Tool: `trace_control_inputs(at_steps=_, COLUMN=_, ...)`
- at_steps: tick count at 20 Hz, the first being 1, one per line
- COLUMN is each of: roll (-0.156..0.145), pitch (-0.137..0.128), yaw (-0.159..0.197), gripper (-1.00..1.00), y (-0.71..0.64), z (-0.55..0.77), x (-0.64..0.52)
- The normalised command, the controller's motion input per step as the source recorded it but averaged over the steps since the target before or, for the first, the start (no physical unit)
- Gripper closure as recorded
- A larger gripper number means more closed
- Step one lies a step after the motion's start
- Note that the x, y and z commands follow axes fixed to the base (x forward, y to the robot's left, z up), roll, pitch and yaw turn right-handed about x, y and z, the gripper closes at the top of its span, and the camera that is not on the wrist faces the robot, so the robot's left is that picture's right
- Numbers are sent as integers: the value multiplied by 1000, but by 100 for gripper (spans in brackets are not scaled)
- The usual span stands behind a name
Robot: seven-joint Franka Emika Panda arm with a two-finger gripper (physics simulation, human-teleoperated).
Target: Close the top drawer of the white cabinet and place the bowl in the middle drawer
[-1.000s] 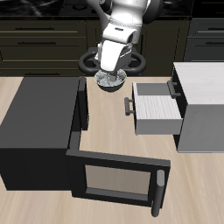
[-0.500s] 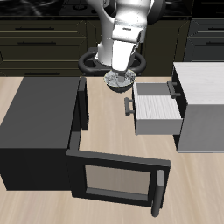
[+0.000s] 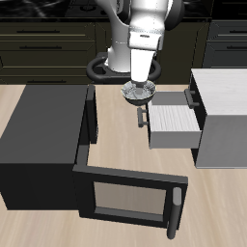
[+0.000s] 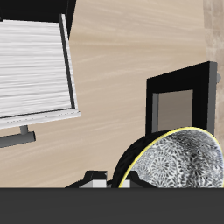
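My gripper is shut on the rim of the bowl, a small silvery bowl with a patterned inside, and holds it above the table. The bowl hangs just beside the handle end of the middle drawer, which stands pulled out of the white cabinet and looks empty. Its dark bar handle is close below the bowl. The top drawer sits pushed in, only its handle showing at the cabinet's front.
A large black box stands across the table from the cabinet, its hinged door swung open toward the table's front edge. The door also shows in the wrist view. Bare tabletop lies between box and drawer.
The gripper has carried the bowl sideways toward the open middle drawer and a little nearer the table's front. The drawers and the black box have stayed put.
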Motion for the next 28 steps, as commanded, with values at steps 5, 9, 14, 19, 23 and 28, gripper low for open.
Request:
trace_control_inputs(at_steps=5, roll=22, pitch=-9, yaw=70, gripper=100, y=167, z=-105, x=-32)
trace_control_inputs(at_steps=9, roll=27, pitch=3, yaw=19, gripper=100, y=185, z=-14, x=-34)
trace_control_inputs(at_steps=14, roll=32, pitch=0, yaw=6, gripper=100, y=156, z=31, x=-76)
trace_control_inputs(at_steps=19, roll=25, pitch=-2, yaw=10, gripper=100, y=156, z=47, x=-21)
trace_control_inputs(at_steps=23, roll=38, pitch=8, yaw=2, gripper=100, y=245, z=-9, x=-54)
trace_control_inputs(at_steps=28, roll=29, pitch=12, yaw=-6, gripper=100, y=200, z=-57, x=-49)
